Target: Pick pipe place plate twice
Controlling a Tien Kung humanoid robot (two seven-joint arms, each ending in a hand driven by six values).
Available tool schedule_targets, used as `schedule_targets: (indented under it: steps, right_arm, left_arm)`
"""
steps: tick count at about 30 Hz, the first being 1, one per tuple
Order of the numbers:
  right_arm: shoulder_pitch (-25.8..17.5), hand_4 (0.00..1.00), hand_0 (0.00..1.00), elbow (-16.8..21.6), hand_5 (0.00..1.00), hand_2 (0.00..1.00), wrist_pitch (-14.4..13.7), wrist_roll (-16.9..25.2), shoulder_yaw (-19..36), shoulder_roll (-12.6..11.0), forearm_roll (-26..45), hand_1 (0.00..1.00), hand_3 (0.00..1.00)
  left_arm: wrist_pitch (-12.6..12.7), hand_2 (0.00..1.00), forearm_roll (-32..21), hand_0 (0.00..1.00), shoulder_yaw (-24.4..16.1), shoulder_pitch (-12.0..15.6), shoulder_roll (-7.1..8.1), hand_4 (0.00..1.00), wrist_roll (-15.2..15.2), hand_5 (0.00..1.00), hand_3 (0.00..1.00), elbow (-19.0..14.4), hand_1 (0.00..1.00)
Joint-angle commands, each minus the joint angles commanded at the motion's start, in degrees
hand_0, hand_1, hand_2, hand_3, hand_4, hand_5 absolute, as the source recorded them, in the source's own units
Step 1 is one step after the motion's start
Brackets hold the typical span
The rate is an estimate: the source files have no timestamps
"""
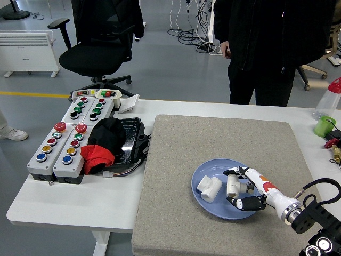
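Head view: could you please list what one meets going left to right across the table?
Button boxes → black and red cloth → grey mat → pipe on the plate → right hand holding a second pipe over the blue plate → green cup.

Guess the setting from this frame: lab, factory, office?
Most likely a robotics lab or test workshop. On the white table sit industrial push-button control boxes; cables trail across the grey floor behind, beside an office chair. The right robot hand holds a white pipe fitting over a blue plate.
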Motion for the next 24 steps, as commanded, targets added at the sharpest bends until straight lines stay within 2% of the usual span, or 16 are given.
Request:
schedule_targets:
  steps: [2, 3, 10, 16, 19, 22, 24]
  right_arm:
    - [0.07, 0.65, 0.778, -0.17, 0.149, 0.874, 0.89, -0.52, -0.08, 0.04, -0.57, 0.765, 0.875]
    - [0.08, 0.811, 0.991, -0.18, 0.308, 0.998, 0.9, -0.62, -0.11, 0.06, -0.59, 0.923, 0.998]
    - [0.13, 0.815, 0.998, -0.28, 0.323, 0.998, -0.21, -1.01, 0.3, 1.1, -0.3, 0.942, 0.998]
    - [-0.15, 0.815, 0.998, 0.75, 0.321, 0.998, -2.16, 1.34, 1.64, 1.44, 1.16, 0.944, 0.998]
    - [-0.62, 0.815, 0.998, 1.29, 0.321, 0.998, -4.21, 3.36, 3.99, 1.83, 2.28, 0.944, 0.998]
    - [-1.68, 0.803, 0.99, 1.29, 0.32, 0.998, -7.28, 6.64, 8.52, 2.26, 4.88, 0.93, 0.998]
    - [-2.72, 0.803, 0.99, 0.84, 0.32, 0.998, -10.27, 9.94, 12.66, 2.42, 8.92, 0.93, 0.998]
  left_arm:
    - [0.01, 0.646, 0.04, 0.66, -0.07, 0.01, 0.01, 0.444, 0.0, 0.998, 0.59, 0.01, 0.632]
    - [0.01, 0.646, 0.06, 0.66, -0.1, 0.02, 0.01, 0.445, 0.0, 0.998, 0.59, 0.01, 0.632]
    - [-0.1, 0.646, 0.35, 0.66, -0.31, 0.02, 0.07, 0.447, 0.07, 0.998, 0.59, 0.0, 0.631]
    - [0.15, 0.646, -0.15, 0.66, -0.16, -0.3, 0.12, 0.448, 0.0, 0.998, 0.591, 0.04, 0.631]
    - [0.18, 0.646, -0.21, 0.66, -0.07, -0.52, 0.16, 0.448, -0.04, 0.998, 0.591, 0.05, 0.631]
    - [0.28, 0.646, -0.2, 0.66, -0.16, -0.58, 0.16, 0.449, -0.12, 0.998, 0.59, 0.1, 0.631]
    - [0.36, 0.646, -0.11, 0.66, -0.26, -0.58, 0.15, 0.449, -0.18, 0.998, 0.59, 0.15, 0.631]
